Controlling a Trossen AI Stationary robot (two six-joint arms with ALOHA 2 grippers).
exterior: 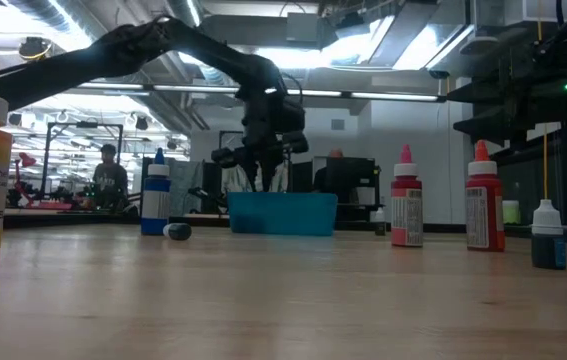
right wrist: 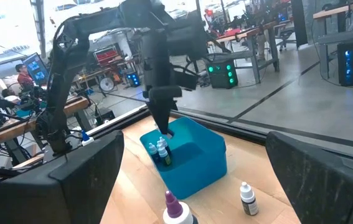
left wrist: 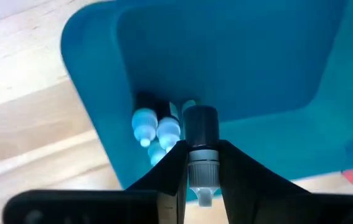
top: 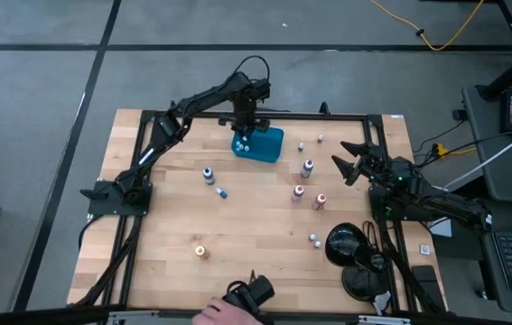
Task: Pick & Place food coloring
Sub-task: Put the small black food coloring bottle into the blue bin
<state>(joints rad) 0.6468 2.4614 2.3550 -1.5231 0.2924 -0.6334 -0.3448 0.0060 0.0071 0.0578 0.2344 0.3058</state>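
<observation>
High view shows me my left hand [top: 246, 134] above the teal-blue plastic tray with rounded corners [top: 268, 145], which stands near the far edge of the light wooden surface [top: 256, 244]. From the left wrist camera I see this hand clenched on a small dark-bodied vial with a white cap [left wrist: 202, 146], held between the two dark fingers [left wrist: 169, 167] over the tray. Four white-capped little bottles [left wrist: 156, 130] lie together against one wall inside the tray. My right hand [top: 356, 162] waits at the right side of the surface, its fingers spread wide and holding nothing. Other food coloring bottles stand scattered on the surface: a blue one [top: 209, 174], two red ones [top: 310, 196], a grey one [top: 307, 168] and an orange one [top: 200, 253] nearer the front.
</observation>
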